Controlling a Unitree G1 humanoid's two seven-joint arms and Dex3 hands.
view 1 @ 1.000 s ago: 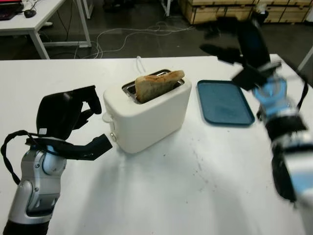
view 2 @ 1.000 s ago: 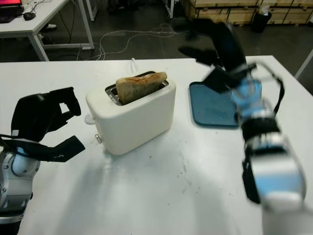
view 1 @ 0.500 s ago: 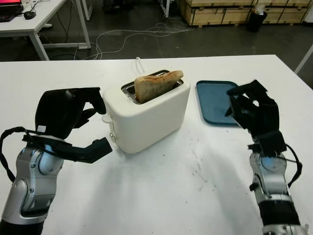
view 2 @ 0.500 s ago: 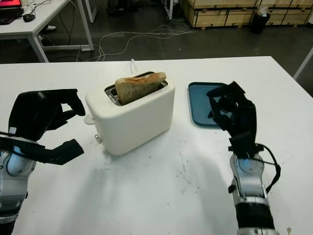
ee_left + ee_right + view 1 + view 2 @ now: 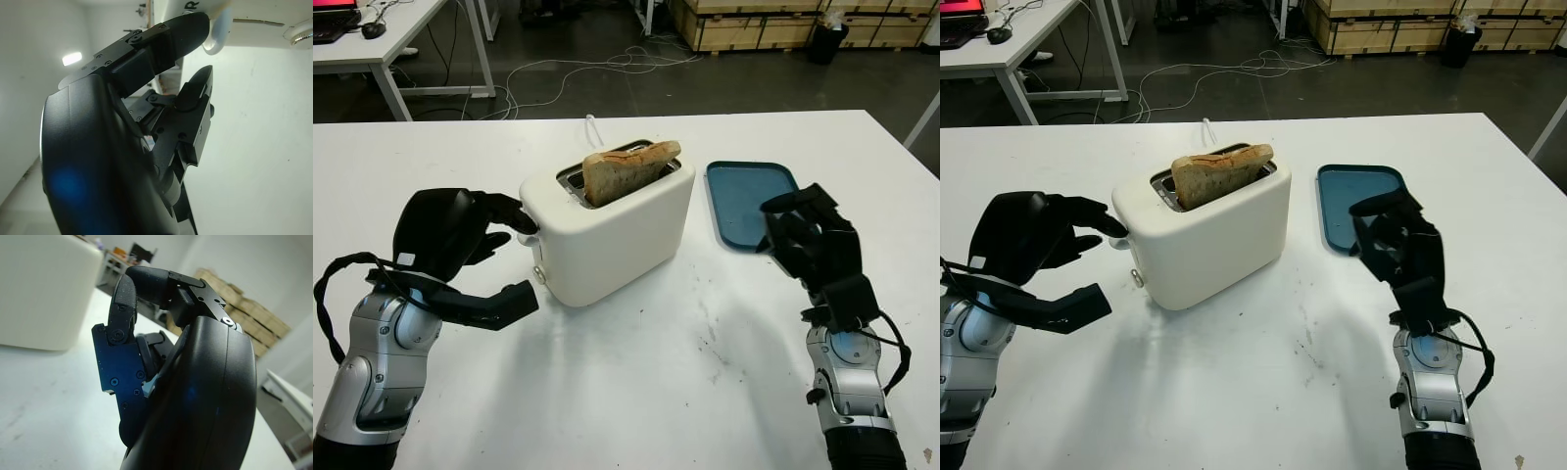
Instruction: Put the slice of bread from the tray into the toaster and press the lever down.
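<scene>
The slice of bread (image 5: pixel 629 168) stands tilted in the slot of the white toaster (image 5: pixel 612 235), its upper half sticking out. The toaster's white lever (image 5: pixel 526 235) is on the end facing my left hand. My left hand (image 5: pixel 514 250) is at that end, its upper fingers (image 5: pixel 181 29) reaching over the lever knob (image 5: pixel 218 35) and touching it, its thumb (image 5: pixel 499 304) stretched out lower down. It grasps nothing. The blue tray (image 5: pixel 744 191) lies bare to the right of the toaster. My right hand (image 5: pixel 803 245) hovers at the tray's near right corner, nearly closed.
The white table (image 5: pixel 636 392) spreads wide in front of the toaster. The toaster's white cord (image 5: pixel 592 125) runs off the far edge. Beyond are a dark floor with cables (image 5: pixel 568 69), another desk (image 5: pixel 382 44) and wooden crates (image 5: pixel 754 20).
My left hand's fingers have stretched forward onto the toaster's lever. My right hand has come down from high over the tray to low by its near right corner.
</scene>
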